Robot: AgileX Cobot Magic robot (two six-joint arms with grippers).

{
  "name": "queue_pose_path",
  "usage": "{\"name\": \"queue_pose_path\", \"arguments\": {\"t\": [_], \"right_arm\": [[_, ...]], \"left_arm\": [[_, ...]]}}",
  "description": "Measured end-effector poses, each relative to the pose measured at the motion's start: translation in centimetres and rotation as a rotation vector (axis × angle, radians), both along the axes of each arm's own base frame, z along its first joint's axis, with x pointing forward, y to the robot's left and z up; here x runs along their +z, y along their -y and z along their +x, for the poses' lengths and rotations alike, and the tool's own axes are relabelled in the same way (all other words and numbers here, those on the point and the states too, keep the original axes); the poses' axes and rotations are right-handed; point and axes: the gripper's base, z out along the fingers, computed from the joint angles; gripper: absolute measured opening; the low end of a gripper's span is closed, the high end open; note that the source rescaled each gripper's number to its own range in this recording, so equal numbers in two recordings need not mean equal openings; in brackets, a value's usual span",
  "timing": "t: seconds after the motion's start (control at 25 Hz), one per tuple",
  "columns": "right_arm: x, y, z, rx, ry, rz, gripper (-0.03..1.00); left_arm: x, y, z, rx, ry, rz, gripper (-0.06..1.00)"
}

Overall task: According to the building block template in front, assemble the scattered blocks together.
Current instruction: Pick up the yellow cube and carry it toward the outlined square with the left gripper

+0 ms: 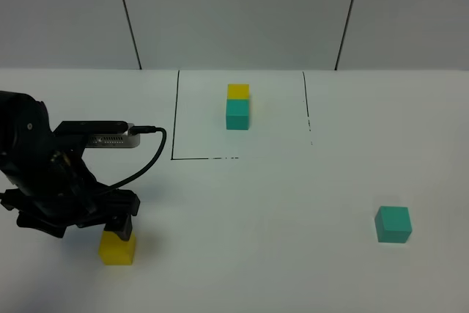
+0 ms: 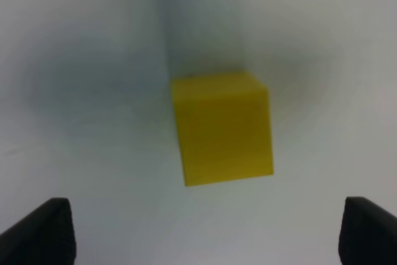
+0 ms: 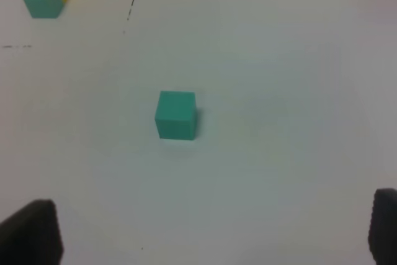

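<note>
A: Since the left end effector (image 2: 206,233) hangs just above the yellow cube (image 1: 117,248) at the near edge of the surface (image 1: 242,254), has it got hold of anything?

B: No. Its fingers stand wide apart and empty, with the cube ahead of them and touching neither (the wrist view is blurred, but the gap is plain).

A: And the teal cube (image 1: 393,223)?

B: Loose, well apart from the yellow one, over on the right side. The right end effector (image 3: 208,231) is spread open too, holding nothing, some way short of it.

A: So nothing is joined yet?

B: Only the template pair (image 1: 237,106), farthest off inside the marked rectangle (image 1: 176,119): yellow behind, teal in front, touching. I'd judge the task barely begun: both cubes have to be picked up, brought together and matched to that order.
</note>
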Motion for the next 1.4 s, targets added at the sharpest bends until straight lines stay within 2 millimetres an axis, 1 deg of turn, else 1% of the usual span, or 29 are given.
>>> {"name": "queue_pose_path", "arguments": {"t": [0.32,0.72,1.16,1.4], "right_arm": [[0.0,0.0,0.0,0.0,0.0,0.0,1.0],[0.0,0.0,0.0,0.0,0.001,0.0,1.0],[0.0,0.0,0.0,0.0,0.001,0.0,1.0],[0.0,0.0,0.0,0.0,0.001,0.0,1.0]], "left_arm": [[-2.6,0.2,0.8,0.027,-0.042,0.009,0.9],[-5.1,0.5,1.4,0.044,-0.084,0.009,0.9],[-6.3,0.7,1.7,0.062,-0.094,-0.001,0.86],[-6.3,0.7,1.7,0.063,-0.092,-0.002,0.83]]}}
